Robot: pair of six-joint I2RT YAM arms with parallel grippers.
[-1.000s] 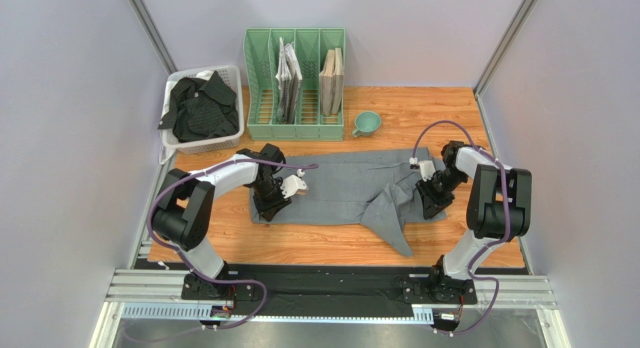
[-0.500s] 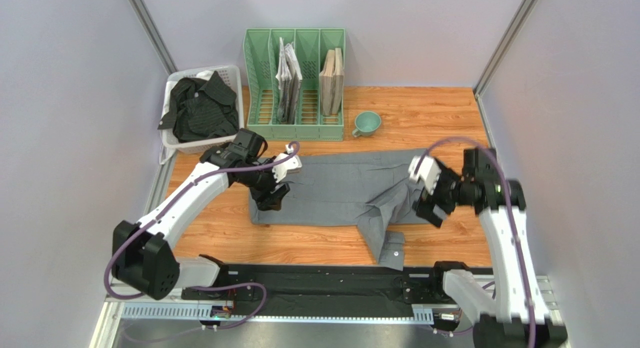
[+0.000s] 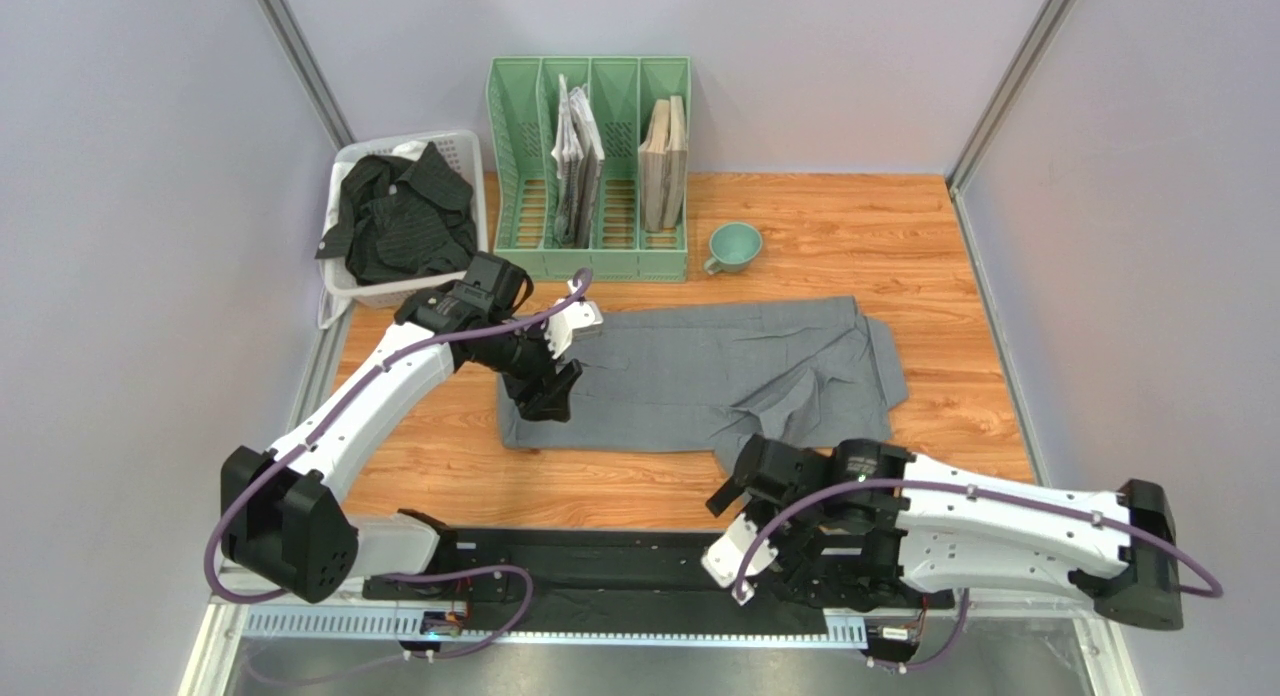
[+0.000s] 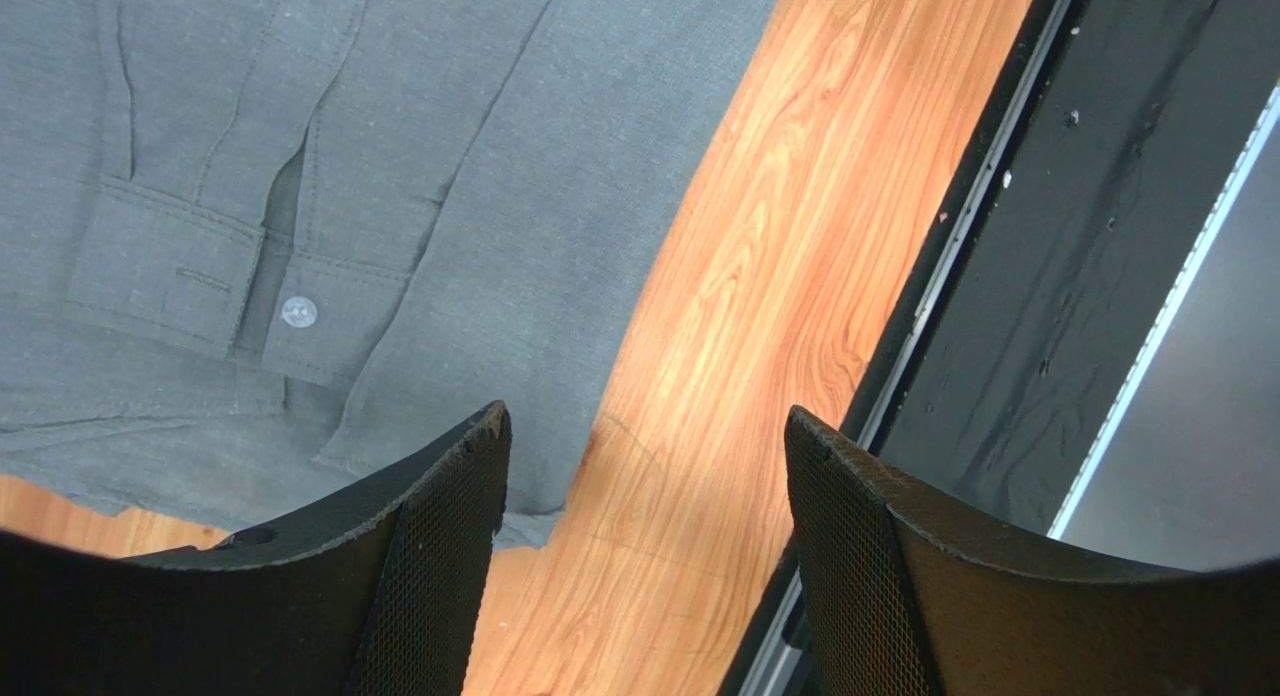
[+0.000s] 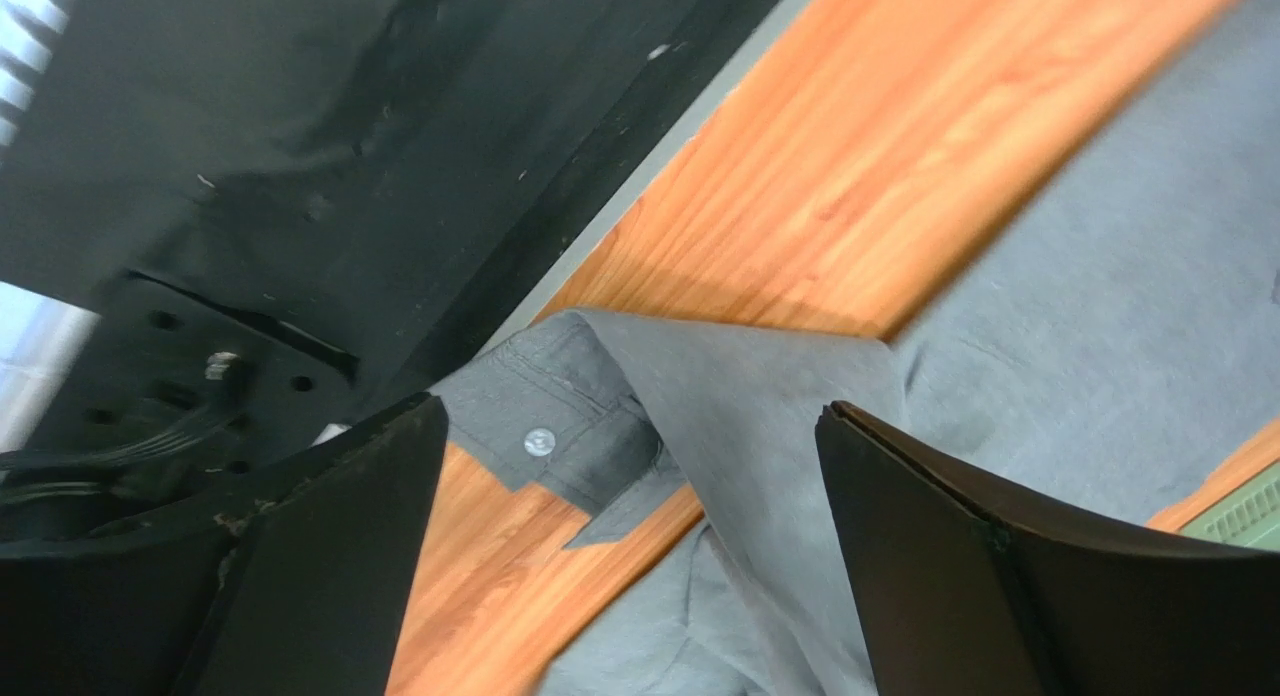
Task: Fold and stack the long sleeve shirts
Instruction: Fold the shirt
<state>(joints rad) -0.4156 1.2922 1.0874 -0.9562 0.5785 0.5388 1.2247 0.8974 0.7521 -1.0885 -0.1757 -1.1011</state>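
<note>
Where left claw (image 4: pixel 646 426) hangs, shirt (image 4: pixel 421 171) lies.

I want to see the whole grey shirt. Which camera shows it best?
The top external view: nearly all of the grey shirt shows, spread out. The left wrist view shows only a buttoned cuff and nearby cloth; the right wrist view, a cuff and a fold.

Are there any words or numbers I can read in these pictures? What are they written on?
No text can be read anywhere.
The folded clothes in the green rack: any print is too small to read.
The grey shirt and the mug: no writing shows.
</note>
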